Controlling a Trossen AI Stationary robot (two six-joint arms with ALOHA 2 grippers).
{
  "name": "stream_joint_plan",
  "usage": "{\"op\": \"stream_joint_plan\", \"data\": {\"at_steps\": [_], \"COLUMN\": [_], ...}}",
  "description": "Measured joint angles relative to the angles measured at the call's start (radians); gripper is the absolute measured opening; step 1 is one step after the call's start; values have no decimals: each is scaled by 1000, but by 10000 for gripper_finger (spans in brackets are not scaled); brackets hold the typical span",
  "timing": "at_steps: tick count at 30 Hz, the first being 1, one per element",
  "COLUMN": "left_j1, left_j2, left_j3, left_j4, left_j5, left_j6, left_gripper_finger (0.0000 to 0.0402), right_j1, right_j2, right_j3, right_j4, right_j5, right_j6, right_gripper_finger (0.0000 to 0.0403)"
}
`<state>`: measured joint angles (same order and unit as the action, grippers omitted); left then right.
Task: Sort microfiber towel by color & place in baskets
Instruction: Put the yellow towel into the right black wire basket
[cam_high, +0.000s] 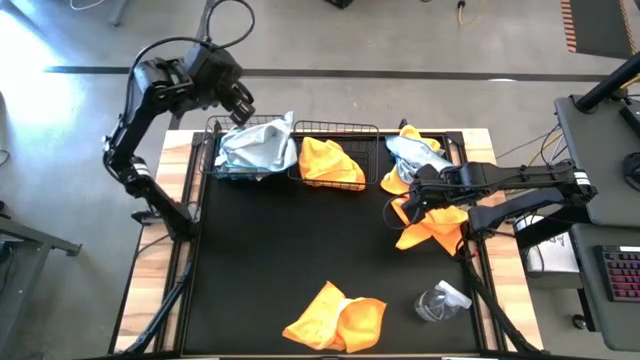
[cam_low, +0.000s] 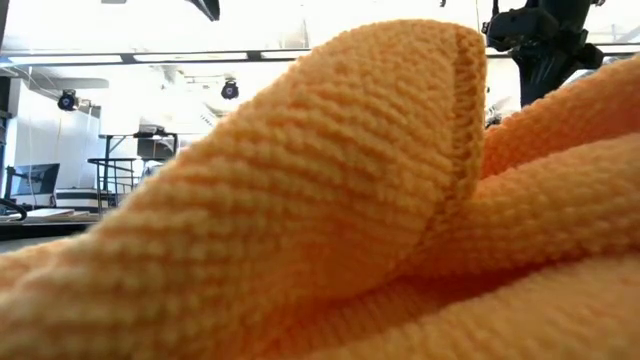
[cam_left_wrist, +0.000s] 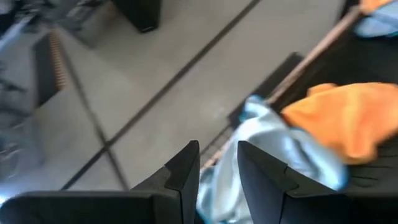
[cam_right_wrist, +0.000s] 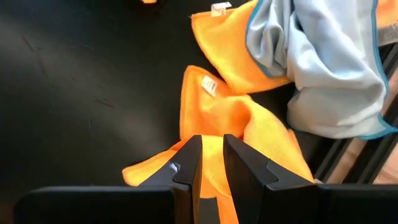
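Two black wire baskets stand side by side at the table's far edge. The left basket (cam_high: 212, 135) holds a pale blue-grey towel (cam_high: 258, 148), the right basket (cam_high: 345, 127) an orange towel (cam_high: 330, 162). My left gripper (cam_high: 240, 106) hangs open above the left basket's far left corner, and the blue-grey towel (cam_left_wrist: 280, 146) shows below its fingers. At the table's right, my right gripper (cam_high: 405, 205) hangs slightly open above an orange towel (cam_high: 432, 228). Beside it lie a blue-grey towel (cam_high: 415, 152) and another orange towel (cam_right_wrist: 230, 59). My right gripper holds nothing between its two fingers, coming steeply from above. The cloth spreads out slack below the fingers over the black mat. Its tagged corner (cam_right_wrist: 209, 86) reaches toward the other orange towel.
Another orange towel (cam_high: 335, 320) lies crumpled near the front edge and fills the low view (cam_low: 300, 200). A clear spray bottle (cam_high: 440, 300) lies on its side at the near right. The black mat's middle (cam_high: 300, 240) is bare.
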<state>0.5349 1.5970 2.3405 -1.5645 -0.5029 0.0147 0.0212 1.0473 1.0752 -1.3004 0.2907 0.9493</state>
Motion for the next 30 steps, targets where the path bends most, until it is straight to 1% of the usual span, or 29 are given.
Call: {"op": "stream_joint_plan", "data": {"at_steps": [4,9,11,18,23,27,30], "left_j1": [-8,-30,-41,-91,-149,-212,-261], "left_j2": [-38,-100,-126,-180,-194,-215,-246], "left_j3": [0,0,0,0,-23,-107,-216], "left_j4": [13,69,89,88,75,73,77], "left_j5": [82,199,232,241,289,289,288], "left_j6": [2,10,10,-17,-45,-92,-149], "left_gripper_finger": [94,94,94,94,94,94,94], "right_j1": [0,0,0,0,0,0,0], "right_j2": [0,-9,-12,-40,-80,-124,-158], "right_j3": [0,1,12,91,147,165,165], "right_j4": [52,124,123,126,132,132,132], "right_j5": [3,43,68,129,173,191,192], "right_j6": [-47,-121,-139,-222,-272,-299,-304], "right_gripper_finger": [59,59,59,59,59,59,59]}}
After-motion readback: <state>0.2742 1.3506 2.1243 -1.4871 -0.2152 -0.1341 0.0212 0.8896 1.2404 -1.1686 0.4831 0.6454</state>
